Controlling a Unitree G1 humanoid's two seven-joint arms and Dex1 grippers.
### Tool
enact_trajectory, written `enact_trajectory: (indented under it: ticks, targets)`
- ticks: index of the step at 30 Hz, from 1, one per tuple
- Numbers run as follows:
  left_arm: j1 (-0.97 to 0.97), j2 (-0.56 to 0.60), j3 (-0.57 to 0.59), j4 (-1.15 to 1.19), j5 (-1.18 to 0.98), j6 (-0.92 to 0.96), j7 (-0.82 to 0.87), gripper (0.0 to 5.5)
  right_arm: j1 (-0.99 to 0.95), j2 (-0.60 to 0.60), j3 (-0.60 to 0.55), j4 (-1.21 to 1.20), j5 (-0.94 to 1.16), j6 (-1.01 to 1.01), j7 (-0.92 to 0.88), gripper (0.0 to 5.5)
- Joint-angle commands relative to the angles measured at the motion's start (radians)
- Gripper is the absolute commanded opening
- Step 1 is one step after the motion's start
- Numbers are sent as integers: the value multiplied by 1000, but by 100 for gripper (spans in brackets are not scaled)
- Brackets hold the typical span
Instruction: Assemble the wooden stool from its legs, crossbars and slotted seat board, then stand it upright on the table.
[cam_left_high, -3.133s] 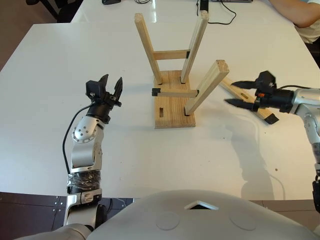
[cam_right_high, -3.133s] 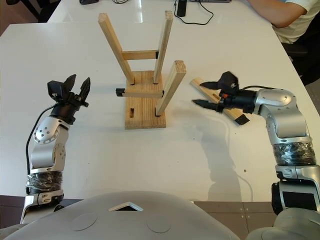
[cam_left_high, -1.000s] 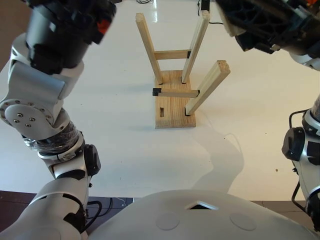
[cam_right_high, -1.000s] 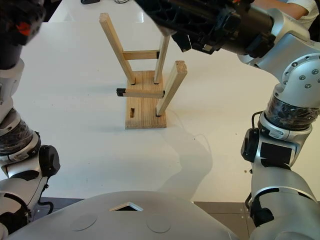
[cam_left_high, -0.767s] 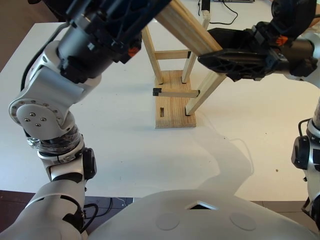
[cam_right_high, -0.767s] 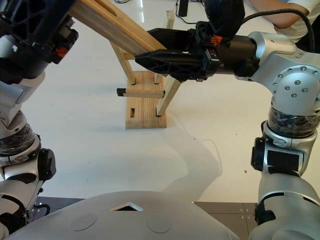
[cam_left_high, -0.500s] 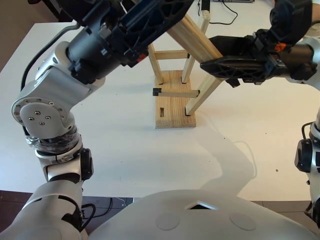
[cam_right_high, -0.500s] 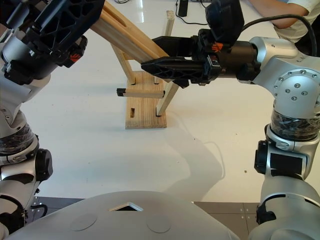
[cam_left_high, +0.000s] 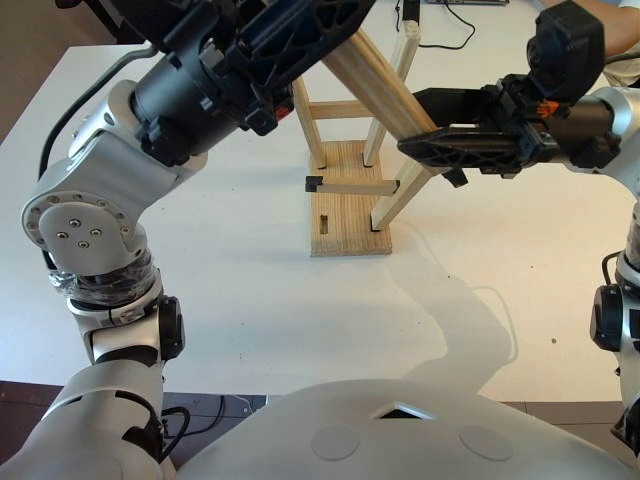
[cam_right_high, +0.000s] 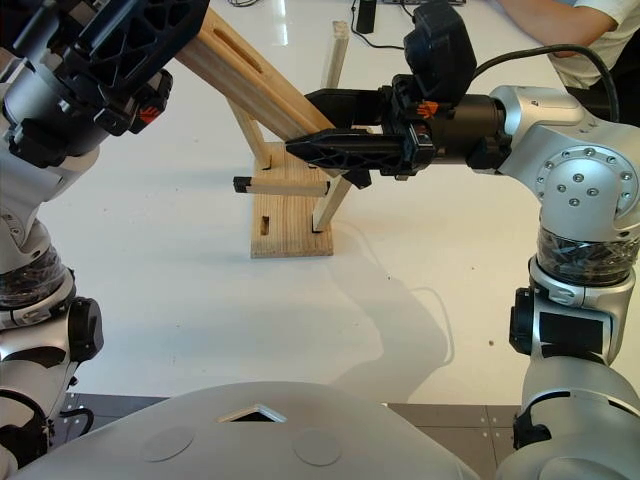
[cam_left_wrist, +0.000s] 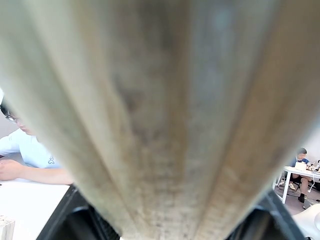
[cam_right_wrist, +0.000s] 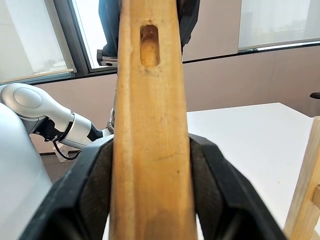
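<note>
The left gripper (cam_left_high: 330, 25) and right gripper (cam_right_high: 305, 125) are both gripping the loose leg (cam_right_high: 250, 75), holding it tilted in the air above the bench (cam_left_high: 250, 290). The left is clamping its upper end, the right its lower end. Beneath it, the seat board (cam_left_high: 345, 240) is lying flat on the bench, carrying three fitted legs (cam_left_high: 300, 100) and two crossbars (cam_left_high: 345, 108).

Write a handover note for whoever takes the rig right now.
Left gripper: shut on the upper end of the fourth leg.
Right gripper: shut on its lower end. The leg hangs slanted in the air above the seat board.
Done: seat board lies flat on the table, three legs stand in it, two crossbars are fitted; the near one has a free end.
Left: seat the fourth leg in the empty slot, join that free end, turn it all upright.
</note>
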Motion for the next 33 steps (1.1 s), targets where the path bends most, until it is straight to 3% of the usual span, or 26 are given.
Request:
enact_trajectory:
  ticks: [1, 15, 22, 25, 33]
  targets:
    - [1, 22, 13, -13, 28, -7, -41, 208, -7, -11, -16, 36, -26, -3, -9, 204]
    - [13, 72, 66, 31, 115, -39, -91, 208, -90, 57, -132, 177, 96, 23, -125, 204]
    - [27, 98, 89, 61, 144, -52, -132, 208, -43, 55, -101, 143, -23, -65, -85, 204]
    - [22, 121, 122, 96, 177, -72, -150, 203, -53, 70, -121, 171, -58, -114, -78, 278]
    - [45, 177, 236, 146, 266, -111, -179, 203, -125, 91, -220, 245, -84, -174, -209, 395]
